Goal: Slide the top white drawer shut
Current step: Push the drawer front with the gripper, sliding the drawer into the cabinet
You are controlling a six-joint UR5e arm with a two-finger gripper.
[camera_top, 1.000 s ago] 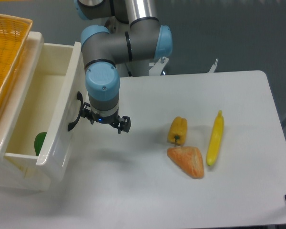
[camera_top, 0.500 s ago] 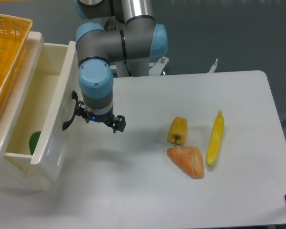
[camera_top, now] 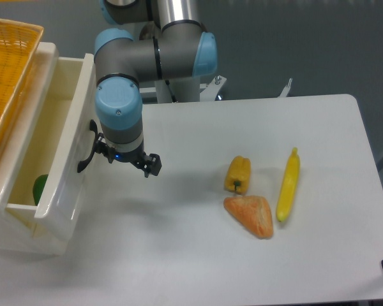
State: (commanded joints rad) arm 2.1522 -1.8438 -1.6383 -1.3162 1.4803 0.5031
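Observation:
The top white drawer [camera_top: 67,137] sticks out of the cream-white cabinet [camera_top: 25,236] at the left and is partly open. Its black curved handle [camera_top: 85,150] faces right. A green object [camera_top: 39,187] lies inside near the front corner. My gripper [camera_top: 125,159] points down right beside the drawer front. Its jaws are spread and hold nothing. The left finger [camera_top: 101,152] is at the handle and the right finger [camera_top: 152,164] hangs over the table. The lower drawer is hidden under the top one.
A yellow wicker basket [camera_top: 6,70] sits on the cabinet top at the far left. A yellow pepper [camera_top: 237,174], an orange wedge of bread [camera_top: 250,215] and a banana [camera_top: 288,185] lie on the white table [camera_top: 198,268] to the right.
My gripper has moved left against the drawer front, and the drawer has slid left into the cabinet with it. The food items have not moved.

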